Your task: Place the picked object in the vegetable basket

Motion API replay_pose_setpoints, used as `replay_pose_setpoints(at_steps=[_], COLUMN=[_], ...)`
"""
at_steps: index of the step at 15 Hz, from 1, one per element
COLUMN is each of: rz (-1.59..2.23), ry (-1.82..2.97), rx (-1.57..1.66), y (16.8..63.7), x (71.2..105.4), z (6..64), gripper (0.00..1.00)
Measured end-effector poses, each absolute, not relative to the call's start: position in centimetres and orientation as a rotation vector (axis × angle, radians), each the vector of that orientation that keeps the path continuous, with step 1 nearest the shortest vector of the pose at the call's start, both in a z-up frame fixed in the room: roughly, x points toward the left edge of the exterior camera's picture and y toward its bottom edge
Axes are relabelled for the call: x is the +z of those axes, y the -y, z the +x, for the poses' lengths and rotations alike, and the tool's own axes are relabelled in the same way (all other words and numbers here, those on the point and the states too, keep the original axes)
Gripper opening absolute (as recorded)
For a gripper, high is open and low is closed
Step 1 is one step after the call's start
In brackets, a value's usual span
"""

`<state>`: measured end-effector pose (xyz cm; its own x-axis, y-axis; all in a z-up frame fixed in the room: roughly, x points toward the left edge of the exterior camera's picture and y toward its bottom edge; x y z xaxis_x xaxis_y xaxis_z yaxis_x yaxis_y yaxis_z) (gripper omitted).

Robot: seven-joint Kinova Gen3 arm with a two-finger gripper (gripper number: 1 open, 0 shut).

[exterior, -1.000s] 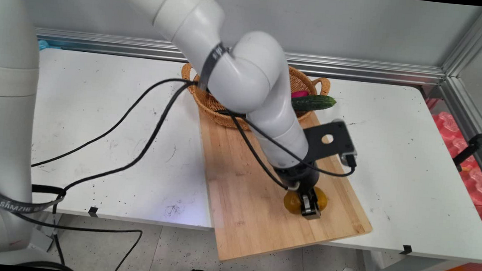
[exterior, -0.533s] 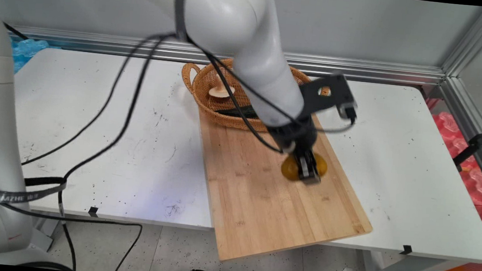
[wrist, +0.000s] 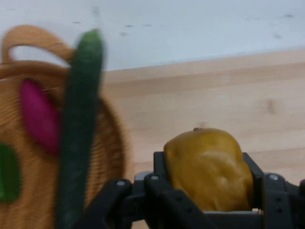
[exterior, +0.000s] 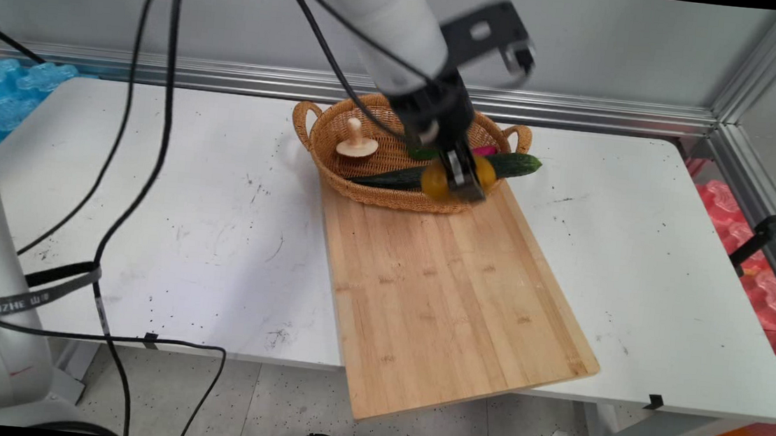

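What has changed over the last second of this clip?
The gripper, jaws shut on the round yellow-orange fruit, lifted it off the wooden cutting board and carried it toward the wicker basket. The board, basket and long green cucumber stayed put.

White arm, black cables
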<state>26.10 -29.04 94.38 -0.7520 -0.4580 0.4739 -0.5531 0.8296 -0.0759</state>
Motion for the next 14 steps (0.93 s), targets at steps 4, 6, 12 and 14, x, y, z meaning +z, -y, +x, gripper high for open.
replay_pose_setpoints(at_steps=[4,6,12,14], rz=[0.810,0.845,0.939,0.951], ry=[2.550,2.539,2.517,2.519], rx=[0.356,0.392,0.487,0.498], y=[31.5,33.0,37.6,38.7], x=[96.4,97.1,97.2,96.8], z=[29.8,31.8,37.5,38.6], gripper=[0.00,0.00,0.00,0.00])
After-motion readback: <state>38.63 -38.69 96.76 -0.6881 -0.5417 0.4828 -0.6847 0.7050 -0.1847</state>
